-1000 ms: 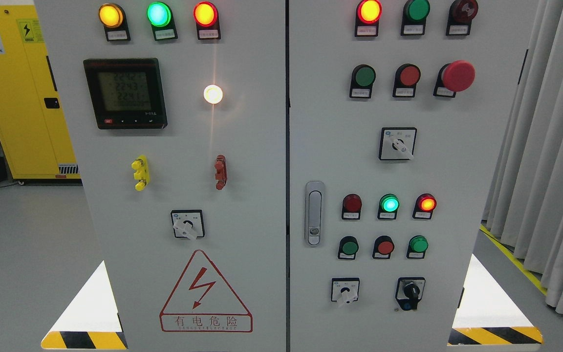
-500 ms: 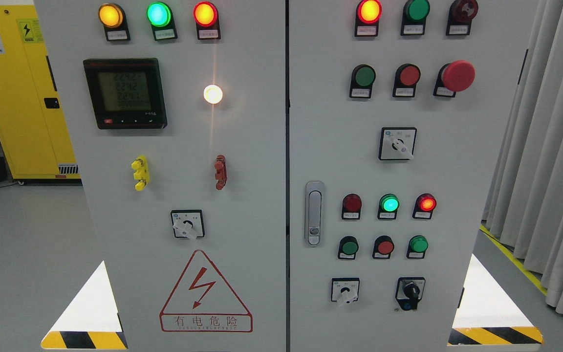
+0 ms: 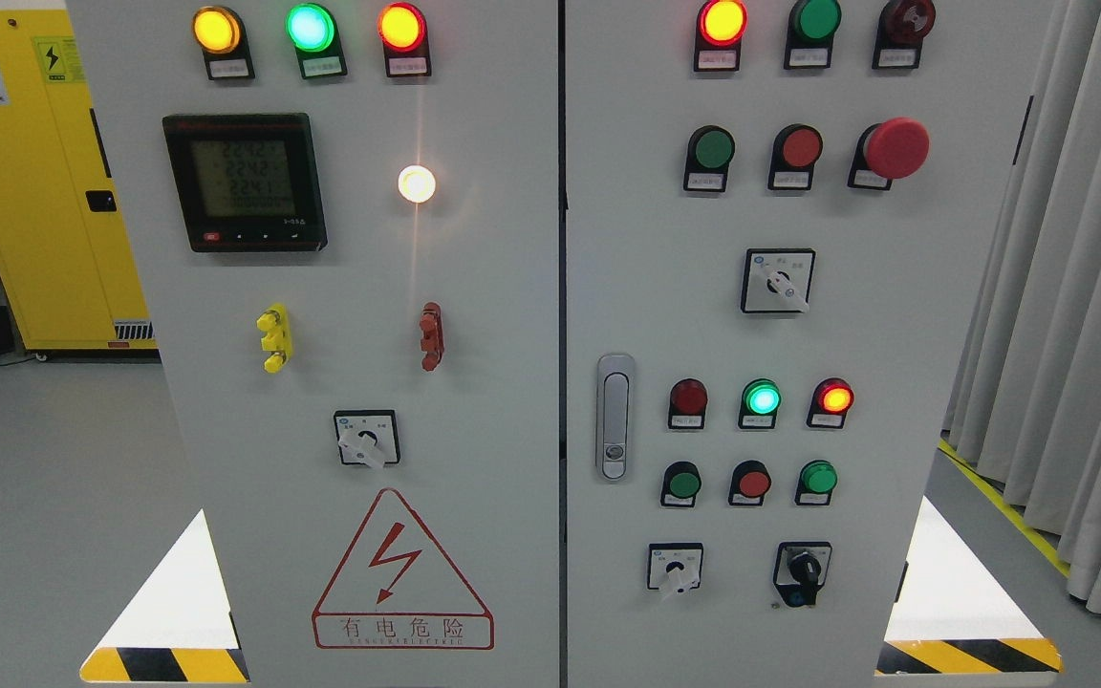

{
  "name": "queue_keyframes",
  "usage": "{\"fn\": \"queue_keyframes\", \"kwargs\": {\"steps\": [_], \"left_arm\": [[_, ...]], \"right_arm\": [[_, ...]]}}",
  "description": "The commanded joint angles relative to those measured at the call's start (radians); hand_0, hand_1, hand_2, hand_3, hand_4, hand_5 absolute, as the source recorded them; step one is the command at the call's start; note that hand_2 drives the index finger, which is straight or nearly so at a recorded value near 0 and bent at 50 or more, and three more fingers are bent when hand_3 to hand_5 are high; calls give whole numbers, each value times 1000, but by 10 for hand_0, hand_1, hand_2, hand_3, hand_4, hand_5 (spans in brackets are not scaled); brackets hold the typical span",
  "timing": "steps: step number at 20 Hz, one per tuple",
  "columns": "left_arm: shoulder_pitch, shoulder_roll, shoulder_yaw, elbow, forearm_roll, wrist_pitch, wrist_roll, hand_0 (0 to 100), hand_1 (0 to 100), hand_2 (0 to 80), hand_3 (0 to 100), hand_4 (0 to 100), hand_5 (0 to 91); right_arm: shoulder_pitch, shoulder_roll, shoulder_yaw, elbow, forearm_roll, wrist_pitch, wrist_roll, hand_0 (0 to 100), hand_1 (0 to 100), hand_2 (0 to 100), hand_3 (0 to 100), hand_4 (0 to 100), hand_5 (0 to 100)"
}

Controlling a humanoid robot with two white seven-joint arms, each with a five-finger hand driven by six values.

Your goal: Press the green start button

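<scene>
A grey electrical cabinet (image 3: pixel 646 287) with two doors fills the head view. On its right door an unlit green push button (image 3: pixel 712 149) sits in the upper row, left of a red button (image 3: pixel 800 148) and a red mushroom stop button (image 3: pixel 895 148). Lower down, another dark green button (image 3: pixel 682 484) and a brighter green button (image 3: pixel 817 477) flank a red button (image 3: pixel 752 483). A lit green lamp (image 3: pixel 761 397) glows above them. Neither of my hands nor arms shows in the picture.
The left door carries a meter display (image 3: pixel 245 182), a lit white lamp (image 3: pixel 417 184), a rotary switch (image 3: pixel 366 440) and a red warning triangle (image 3: pixel 401 573). A yellow cabinet (image 3: pixel 34 191) stands at far left, grey curtains (image 3: pixel 1076 287) at right.
</scene>
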Motion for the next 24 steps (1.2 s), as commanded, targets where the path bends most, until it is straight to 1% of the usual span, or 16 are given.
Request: {"fn": "queue_keyframes", "kwargs": {"steps": [1,2,4,5,6,8,12,14,19,24], "left_arm": [[-29,-8,-1,-28,0,1,-1,120,556,0,0,0,0],[-29,-7,-1,-28,0,1,-1,120,556,0,0,0,0],[-29,-7,-1,-28,0,1,-1,120,556,0,0,0,0],[-29,-7,-1,-28,0,1,-1,120,556,0,0,0,0],[-29,-8,-1,-28,0,1,-1,120,556,0,0,0,0],[-29,-7,-1,-28,0,1,-1,120,556,0,0,0,0],[-29,-7,-1,-28,0,1,-1,120,556,0,0,0,0],[-29,-7,-1,-28,0,1,-1,120,556,0,0,0,0],[-29,-8,-1,-28,0,1,-1,120,556,0,0,0,0],[-29,-7,-1,-28,0,1,-1,120,556,0,0,0,0]], "right_arm": [[-142,4,-67,-232,135,-2,-2,209,587,0,806,897,903],[-159,4,-76,-233,158,-2,-5,236,613,0,842,916,926],[-173,4,-85,-261,195,-2,-9,254,627,0,848,922,936],[-173,4,-96,-276,218,-4,-10,260,640,0,869,931,969],[-178,4,-99,-294,239,-6,-15,269,651,0,876,933,978],[-224,4,-99,-305,278,-13,-22,275,661,0,878,936,982],[-329,4,-98,-298,359,-13,-21,334,678,0,874,934,987],[-363,4,-99,-293,407,-12,-22,353,681,0,871,933,988],[-406,5,-87,-275,473,-12,-22,361,684,0,874,932,989],[-437,13,-82,-207,497,-9,-27,363,688,0,864,923,991]]}}
